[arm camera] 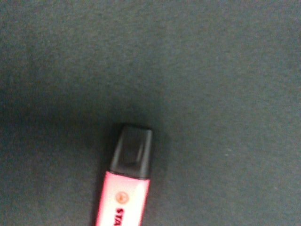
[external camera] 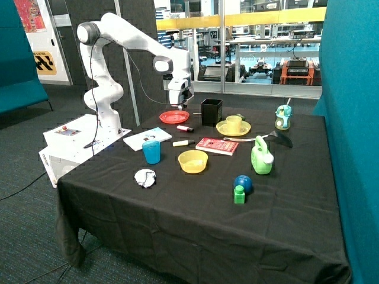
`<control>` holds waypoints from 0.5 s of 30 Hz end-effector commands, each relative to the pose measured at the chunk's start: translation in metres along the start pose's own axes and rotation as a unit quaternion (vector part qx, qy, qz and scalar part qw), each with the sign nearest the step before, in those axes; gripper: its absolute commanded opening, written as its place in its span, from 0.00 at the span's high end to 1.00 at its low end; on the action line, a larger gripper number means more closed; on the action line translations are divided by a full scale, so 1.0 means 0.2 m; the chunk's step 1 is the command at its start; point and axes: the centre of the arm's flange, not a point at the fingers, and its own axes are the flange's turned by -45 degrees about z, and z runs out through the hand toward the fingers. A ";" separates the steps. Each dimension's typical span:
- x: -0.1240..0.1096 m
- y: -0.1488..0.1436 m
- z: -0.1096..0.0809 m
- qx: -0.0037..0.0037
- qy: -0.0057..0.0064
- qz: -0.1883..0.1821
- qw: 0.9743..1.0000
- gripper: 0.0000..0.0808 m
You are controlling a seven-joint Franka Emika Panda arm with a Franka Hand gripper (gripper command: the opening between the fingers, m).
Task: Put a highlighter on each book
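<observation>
Two highlighters on tabletop [external camera: 195,219], neither book [external camera: 217,145] topped; jaws' state hidden above pink highlighter [arm camera: 126,181]. Off-centre descent could nudge it away.

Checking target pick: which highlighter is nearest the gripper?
The pink highlighter, directly under the gripper beside the red plate; the yellow highlighter lies farther off.

My claw [external camera: 183,109] hangs above the pink highlighter [external camera: 185,128], with open air under it. The red plate [external camera: 174,116] sits just beside the pen, and the black box [external camera: 211,112] stands tall near it on the other side. Toward the white book [external camera: 147,138], only the yellow highlighter [external camera: 182,142] and blue cup [external camera: 151,152] crowd the cloth. The red book [external camera: 217,145] lies low, between the yellow bowl [external camera: 193,161] and yellow plate [external camera: 233,128].
</observation>
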 end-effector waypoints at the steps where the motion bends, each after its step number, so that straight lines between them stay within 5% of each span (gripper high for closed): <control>1: 0.00 -0.09 0.09 0.000 0.000 0.001 1.000 0.47; 15: 0.01 -0.18 0.21 0.000 0.000 0.036 0.999 0.33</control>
